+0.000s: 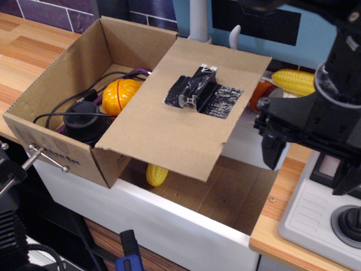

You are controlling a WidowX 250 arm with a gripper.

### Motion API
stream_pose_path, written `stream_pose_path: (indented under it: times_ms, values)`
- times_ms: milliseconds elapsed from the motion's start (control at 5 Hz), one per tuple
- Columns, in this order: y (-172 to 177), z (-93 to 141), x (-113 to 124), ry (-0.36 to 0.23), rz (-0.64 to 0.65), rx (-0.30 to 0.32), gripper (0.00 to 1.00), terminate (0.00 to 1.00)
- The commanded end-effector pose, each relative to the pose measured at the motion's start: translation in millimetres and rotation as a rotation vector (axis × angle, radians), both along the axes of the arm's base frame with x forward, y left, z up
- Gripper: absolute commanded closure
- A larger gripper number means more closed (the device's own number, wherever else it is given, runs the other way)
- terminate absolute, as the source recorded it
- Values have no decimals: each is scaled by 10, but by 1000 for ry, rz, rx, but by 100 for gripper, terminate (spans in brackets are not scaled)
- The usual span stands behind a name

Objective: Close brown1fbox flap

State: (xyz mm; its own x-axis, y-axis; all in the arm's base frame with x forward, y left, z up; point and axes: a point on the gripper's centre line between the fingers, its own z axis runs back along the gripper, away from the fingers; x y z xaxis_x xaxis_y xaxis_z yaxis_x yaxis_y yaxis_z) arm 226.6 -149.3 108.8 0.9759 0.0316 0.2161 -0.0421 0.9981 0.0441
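My jaws (269, 148): black, at the right of the view, mostly lost in the dark bulk of my arm; I cannot tell how far they stand open, and nothing shows between them. They sit well to the right of the flap, contact not discernible. One brown1fbox (67, 84): open-topped carton at the left, purple print on its near wall partly cut off by the angle, a metal rod with a crossbar in front of that wall. One flap (189, 113): plain brown face up, spread out to the right from the box's right wall over an open white drawer, carrying one black tape patch (204, 97). Inside the box: one orange rounded item (120, 95), one dark round item (84, 116) with black cable, details hard to read. Corn, two pieces: one (157, 174) half hidden under the flap, one (293, 81) behind my arm at the right. Wooden table (22, 51) at the left.
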Motion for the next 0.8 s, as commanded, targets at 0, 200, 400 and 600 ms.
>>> stream_pose_path:
  times_ms: [0, 200, 400, 600]
  values:
    - [0, 0, 0, 0, 0, 0, 0, 0]
    - [137, -181, -19, -13, -16, 43, 0, 0]
    - [250, -334, -6, -20, -15, 59, 0, 0]
    - [320, -466, 44, -26, -29, 52, 0, 0]
